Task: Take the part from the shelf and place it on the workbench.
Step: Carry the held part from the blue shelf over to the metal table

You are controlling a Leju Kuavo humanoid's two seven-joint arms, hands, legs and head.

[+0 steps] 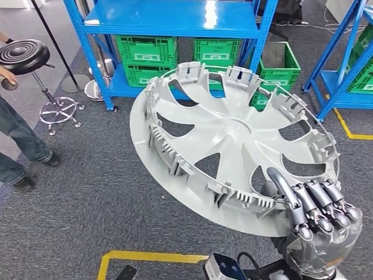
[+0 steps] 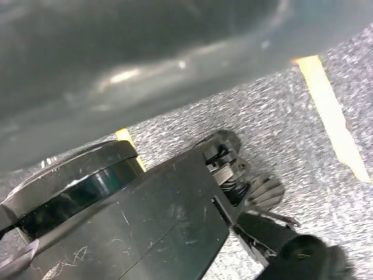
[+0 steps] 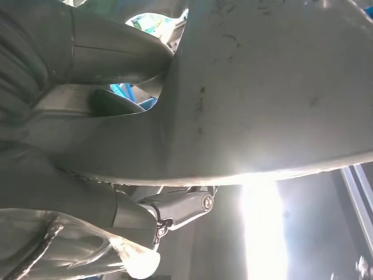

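There is one wheel cover (image 1: 233, 137), several green crates (image 1: 147, 49) near the blue shelf (image 1: 171, 17), and one stool (image 1: 24, 55).

A large silver wheel cover (image 1: 233, 146) is held tilted above grey carpet, its ribbed inner side facing up. The robot's right hand (image 1: 315, 224) grips its near rim, fingers curled over the edge. Beyond the wheel cover stands a blue shelf (image 1: 171, 23) with green crates (image 1: 147, 58) underneath. Left of the wheel cover, well apart, are a black stool (image 1: 24, 55) and a person's legs (image 1: 20, 149).
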